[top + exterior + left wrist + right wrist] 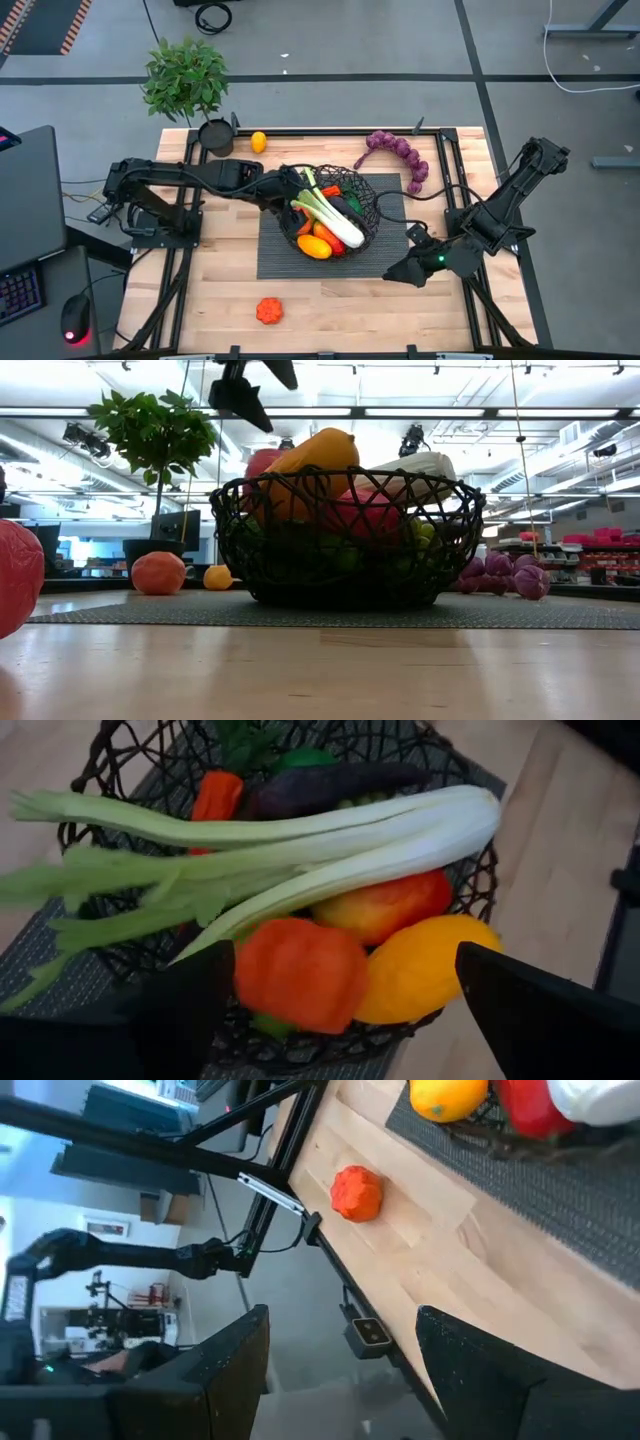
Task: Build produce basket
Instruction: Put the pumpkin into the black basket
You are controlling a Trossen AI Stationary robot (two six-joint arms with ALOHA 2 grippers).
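Two dark jointed arms, black cabling

From above we look straight down on the whole table (230, 290), both arms and the floor around it. At table-top height we look level across the wood, close to the basket (345, 540), into the room behind. From the left wrist we look down at close range into that same basket (470, 890), between two dark fingers (190, 1010). From the right wrist we look along the table's edge, past a red-orange piece (357, 1192) that the overhead view (268, 311) also shows
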